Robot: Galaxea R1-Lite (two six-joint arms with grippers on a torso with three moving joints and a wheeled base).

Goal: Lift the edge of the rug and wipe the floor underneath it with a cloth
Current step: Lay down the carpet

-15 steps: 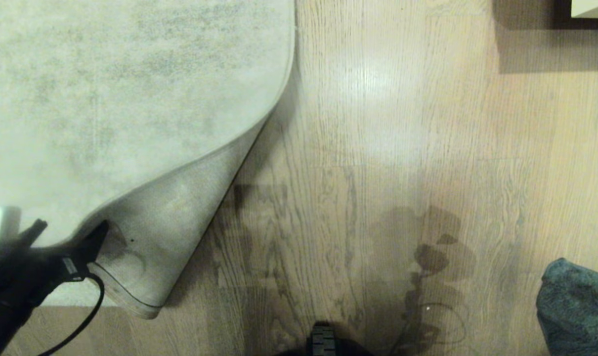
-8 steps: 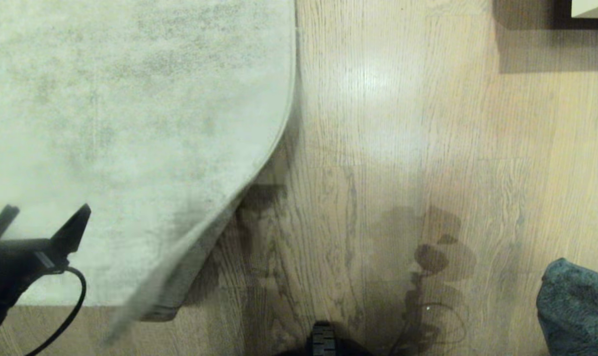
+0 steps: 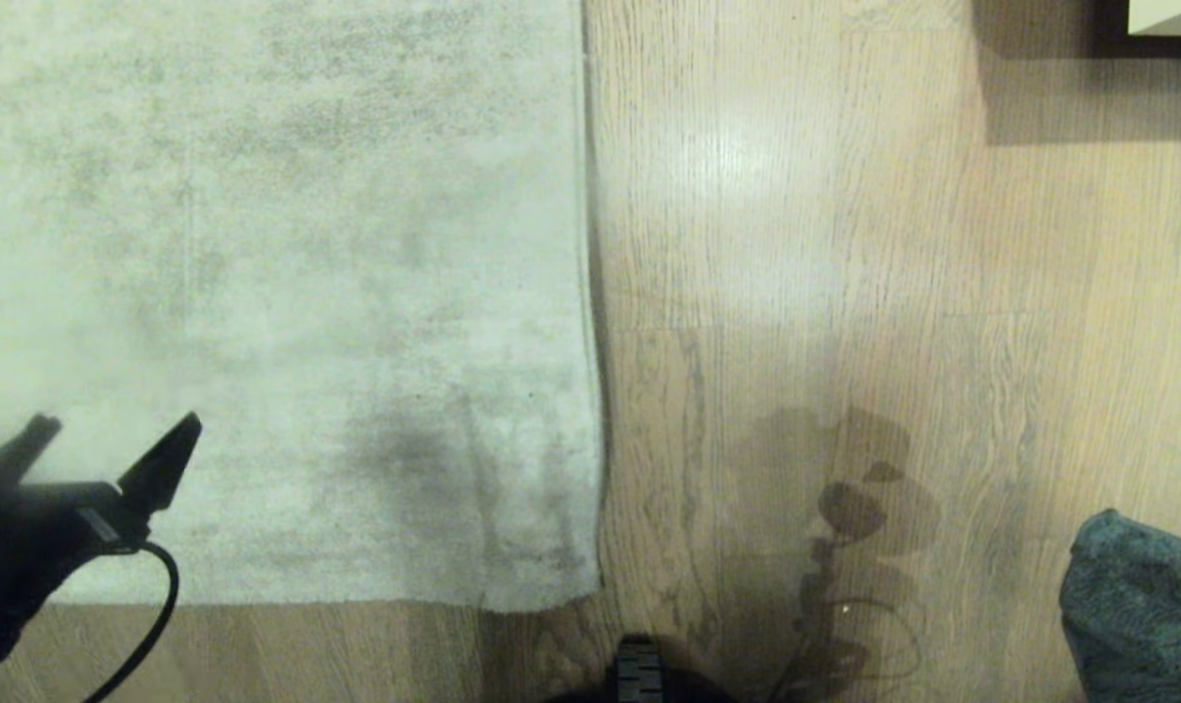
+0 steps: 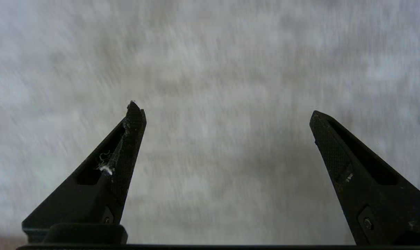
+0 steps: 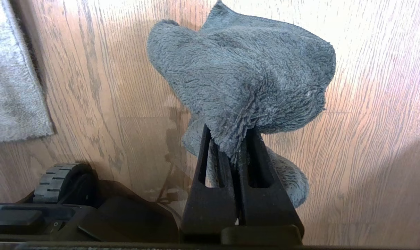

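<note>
- One rug point(image 3: 278, 293) lies flat on the floor point(image 3: 844, 293), filling the left part of the head view, with its near right corner down and its right edge running straight up the picture.
- One darker mottled patch shows on the pile near that corner.
- The cloth point(image 5: 244, 80), a grey-teal fuzzy rag, is pinched in the right gripper point(image 5: 234, 146), whose fingers point(image 5: 210, 163) are pressed together on a fold of it; the rest bunches above and below them over bare planks.
- In the head view the cloth point(image 3: 1137, 605) shows at the lower right edge, well apart from the rug.
- The left gripper point(image 3: 112, 439) hangs over the rug's near left part, fingers point(image 4: 126, 149) spread wide and holding nothing.
- A black cable point(image 3: 151, 625) loops from that arm.
- Part of the robot's base wheel point(image 5: 57, 177) sits at the near edge of the floor.
</note>
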